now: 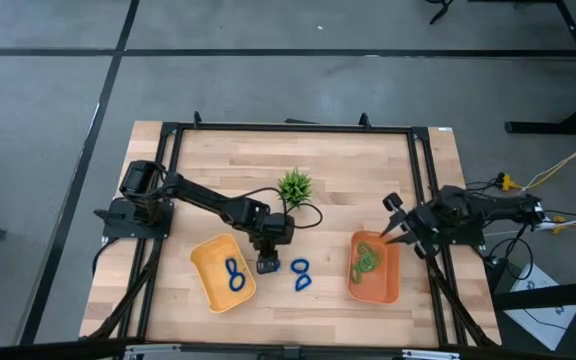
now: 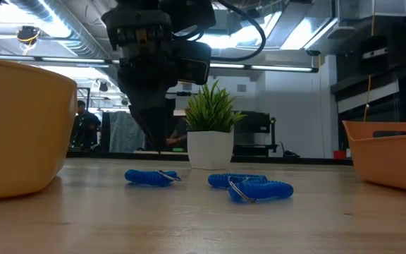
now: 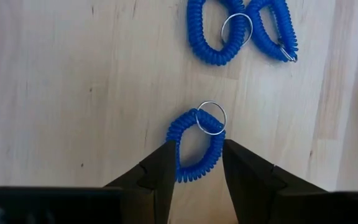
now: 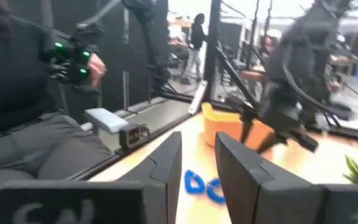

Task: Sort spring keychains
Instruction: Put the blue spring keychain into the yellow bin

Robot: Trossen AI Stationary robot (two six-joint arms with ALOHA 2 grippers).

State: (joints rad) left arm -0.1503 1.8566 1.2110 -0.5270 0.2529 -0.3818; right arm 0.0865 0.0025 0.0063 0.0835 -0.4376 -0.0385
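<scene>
Left wrist view: left end effector (image 3: 197, 168) straddles blue spring keychain (image 3: 196, 146), fingers above it.

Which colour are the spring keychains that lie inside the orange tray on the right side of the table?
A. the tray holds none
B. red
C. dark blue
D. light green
D. In the high view the orange tray near the right gripper holds light green keychains, while the blue keychains lie on the table and in the yellow tray.
</scene>
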